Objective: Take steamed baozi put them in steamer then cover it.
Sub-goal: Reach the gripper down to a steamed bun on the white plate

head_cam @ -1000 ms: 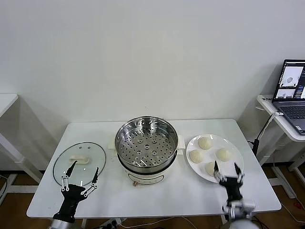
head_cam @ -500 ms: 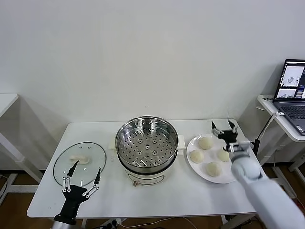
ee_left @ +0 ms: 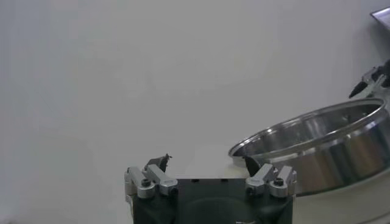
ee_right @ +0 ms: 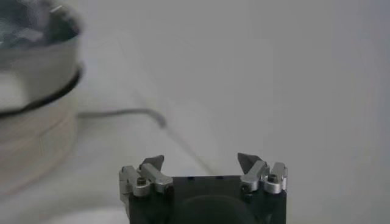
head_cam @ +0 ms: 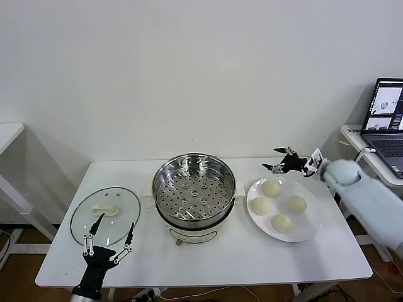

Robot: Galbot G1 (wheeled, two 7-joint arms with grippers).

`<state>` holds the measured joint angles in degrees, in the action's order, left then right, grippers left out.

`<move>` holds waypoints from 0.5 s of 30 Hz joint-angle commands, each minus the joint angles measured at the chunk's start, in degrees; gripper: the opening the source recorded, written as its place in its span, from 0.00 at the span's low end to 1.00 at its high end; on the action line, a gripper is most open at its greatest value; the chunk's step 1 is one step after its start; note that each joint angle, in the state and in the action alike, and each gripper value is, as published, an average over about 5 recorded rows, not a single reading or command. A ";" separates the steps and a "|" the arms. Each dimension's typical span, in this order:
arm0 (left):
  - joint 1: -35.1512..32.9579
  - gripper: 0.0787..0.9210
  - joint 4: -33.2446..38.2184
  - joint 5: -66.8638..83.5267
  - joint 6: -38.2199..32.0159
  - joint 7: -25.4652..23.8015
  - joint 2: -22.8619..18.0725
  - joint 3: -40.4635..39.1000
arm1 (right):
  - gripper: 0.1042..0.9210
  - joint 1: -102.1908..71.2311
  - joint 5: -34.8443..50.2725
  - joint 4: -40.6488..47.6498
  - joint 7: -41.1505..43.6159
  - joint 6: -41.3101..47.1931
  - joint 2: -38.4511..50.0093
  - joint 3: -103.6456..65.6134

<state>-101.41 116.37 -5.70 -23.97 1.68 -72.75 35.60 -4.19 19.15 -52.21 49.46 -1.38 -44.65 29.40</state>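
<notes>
1. Baozi: four steamed baozi (head_cam: 271,188) lie on a flat white plate (head_cam: 312,229) at the right part of the bench (head_cam: 252,258), a white rectangular top.
2. Behind the bench stands a plain white wall (head_cam: 189,75). A laptop (head_cam: 385,123) with a lit screen sits on a side table (head_cam: 365,157) at the far right, and the corner of another white table (head_cam: 7,135) shows at the far left.
3. Each bun is small, round, smooth and cream-white; they sit apart from one another in a loose diamond on the plate.
4. At mid-bench stands the steamer (head_cam: 194,192), a shiny steel pot with a perforated tray inside, a white base and white side handles; no bun is in it. It stands just beside the plate.
5. Left of the steamer the cover (head_cam: 104,216) lies flat on the bench: clear glass, metal rim, cream oblong handle.
6. The right tool (head_cam: 281,160) hangs in the air above the far edge of the plate, fingers spread apart, holding nothing.
7. The left tool (head_cam: 111,231) waits at the bench's near edge, beside the cover, fingers also apart and empty.
</notes>
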 commanded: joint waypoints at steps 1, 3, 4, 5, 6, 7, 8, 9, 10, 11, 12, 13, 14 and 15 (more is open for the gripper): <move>-0.32 0.88 -0.03 -0.04 -0.12 0.10 -0.18 0.01 | 0.88 12.70 -20.98 8.27 19.57 -2.77 -3.08 12.36; -0.31 0.88 -0.14 -0.03 -0.16 0.11 -0.29 0.00 | 0.88 12.76 -23.00 9.32 18.94 -3.28 -4.65 13.02; -0.31 0.88 -0.20 -0.03 -0.19 0.12 -0.33 0.00 | 0.88 12.75 -23.77 9.99 18.63 -3.50 -5.50 13.26; -0.32 0.88 -0.24 -0.03 -0.22 0.12 -0.38 -0.01 | 0.88 12.70 -24.37 10.73 18.26 -3.70 -6.35 13.43; -0.33 0.88 -0.27 -0.03 -0.26 0.12 -0.42 0.01 | 0.88 12.63 -24.90 11.57 18.02 -3.90 -7.20 13.52; -0.35 0.88 -0.30 -0.03 -0.29 0.13 -0.46 0.04 | 0.88 12.53 -25.39 12.43 17.90 -4.12 -8.03 13.54; -0.37 0.88 -0.33 -0.03 -0.31 0.13 -0.48 0.07 | 0.88 12.43 -25.75 13.07 17.81 -4.32 -8.61 13.54; -0.39 0.88 -0.37 -0.04 -0.34 0.14 -0.49 0.12 | 0.88 12.31 -26.16 13.79 17.72 -4.55 -9.32 13.53; -0.42 0.88 -0.42 -0.04 -0.37 0.15 -0.49 0.17 | 0.88 12.19 -26.55 14.45 17.61 -4.77 -9.98 13.47; -0.45 0.88 -0.48 -0.04 -0.39 0.16 -0.48 0.21 | 0.88 12.08 -26.92 15.05 17.41 -5.01 -10.58 13.38; -0.47 0.88 -0.53 -0.05 -0.43 0.17 -0.47 0.24 | 0.88 11.93 -27.32 15.76 17.21 -5.25 -11.20 13.20; -0.49 0.88 -0.59 -0.06 -0.46 0.18 -0.46 0.26 | 0.88 11.78 -27.78 16.66 16.84 -5.53 -11.98 12.92; -0.50 0.88 -0.64 -0.06 -0.49 0.19 -0.46 0.27 | 0.88 11.61 -28.13 17.48 16.47 -5.77 -12.62 12.64; -0.50 0.88 -0.66 -0.06 -0.52 0.20 -0.46 0.28 | 0.88 11.43 -28.53 18.33 16.08 -6.02 -13.32 12.25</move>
<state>-101.83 115.85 -5.74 -24.37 1.83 -73.22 35.85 4.43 -1.86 -40.41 62.40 -5.92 -52.85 39.01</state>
